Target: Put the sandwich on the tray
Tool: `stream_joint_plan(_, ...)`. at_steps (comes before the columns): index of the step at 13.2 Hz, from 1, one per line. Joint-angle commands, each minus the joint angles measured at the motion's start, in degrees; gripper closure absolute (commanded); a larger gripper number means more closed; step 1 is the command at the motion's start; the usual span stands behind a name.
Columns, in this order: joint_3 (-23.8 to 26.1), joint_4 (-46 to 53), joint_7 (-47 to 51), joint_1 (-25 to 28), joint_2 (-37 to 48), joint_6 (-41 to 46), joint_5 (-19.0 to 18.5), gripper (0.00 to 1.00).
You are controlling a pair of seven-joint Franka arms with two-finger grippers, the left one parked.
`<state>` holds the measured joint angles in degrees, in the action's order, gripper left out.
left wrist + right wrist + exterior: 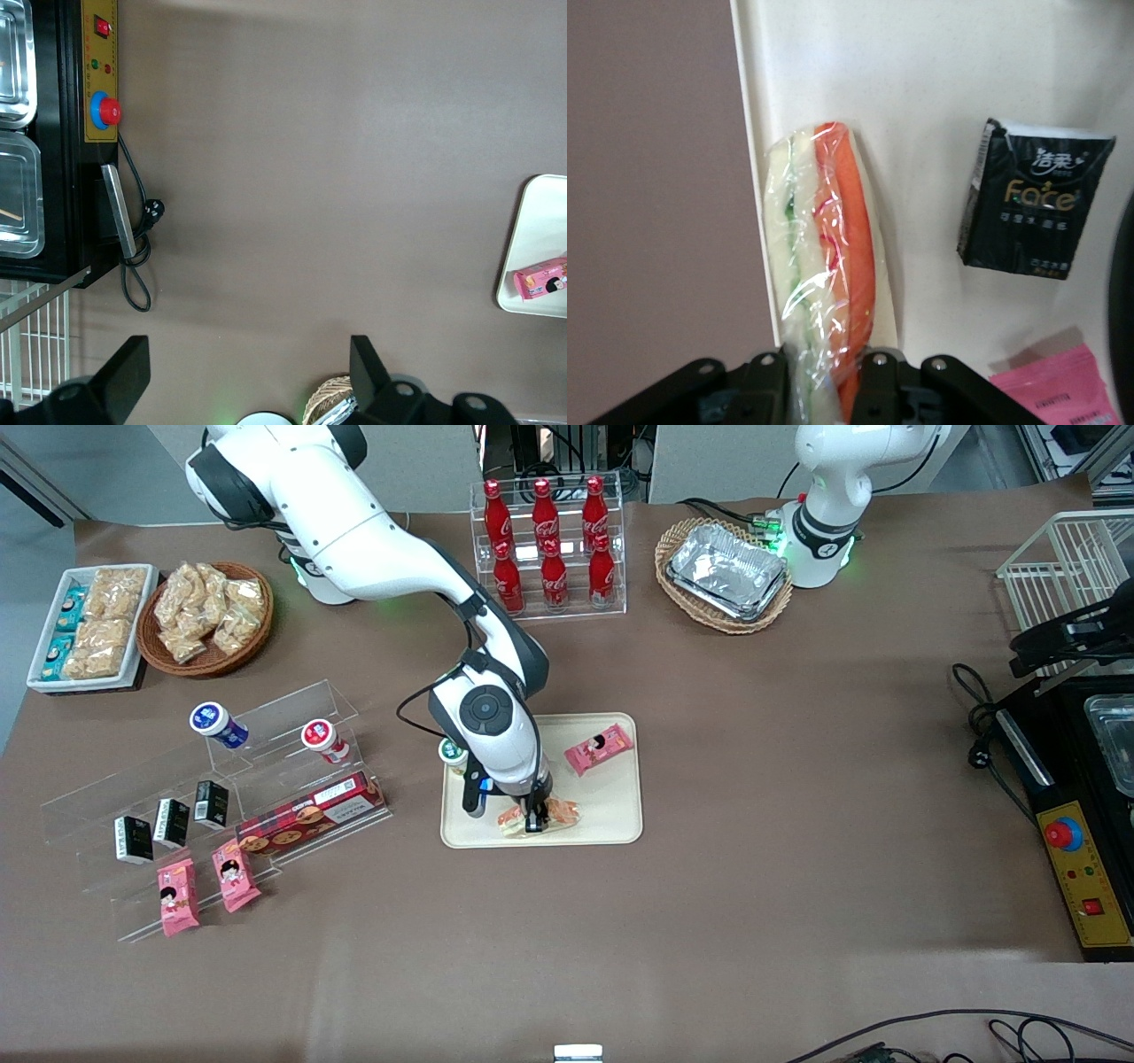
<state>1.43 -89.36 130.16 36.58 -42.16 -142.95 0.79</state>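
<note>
The sandwich (560, 812), a wrapped wedge with orange and green filling, lies on the cream tray (616, 819) along the rim nearest the front camera. My gripper (534, 824) is down over it, its jaws closed against the wrap on both sides. The right wrist view shows the sandwich (828, 257) running out from between the gripper's (824, 390) fingers, right beside the tray's (939, 88) rim. The tray's end also shows in the left wrist view (540, 230).
On the tray lie a pink snack packet (599, 748), a black carton (1035, 208) and a green-capped cup (453, 751). A clear stand (266, 779) with cups, cartons and packets lies toward the working arm's end. Cola bottles (547, 549) and a wicker basket (722, 576) stand farther from the camera.
</note>
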Motion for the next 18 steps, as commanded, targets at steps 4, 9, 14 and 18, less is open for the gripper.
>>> stream_joint_plan(4,-0.3,2.2,3.9,-1.1,-1.8,-1.3,-0.3,0.00)
stream_joint_plan(9,-0.2,2.2,3.1,-3.4,5.4,8.2,-0.1,0.00)
stream_joint_plan(14,0.2,1.8,-1.9,-4.2,15.5,19.8,0.1,0.00)
stream_joint_plan(18,-0.4,1.8,-16.1,-5.6,22.8,25.9,0.2,0.00)
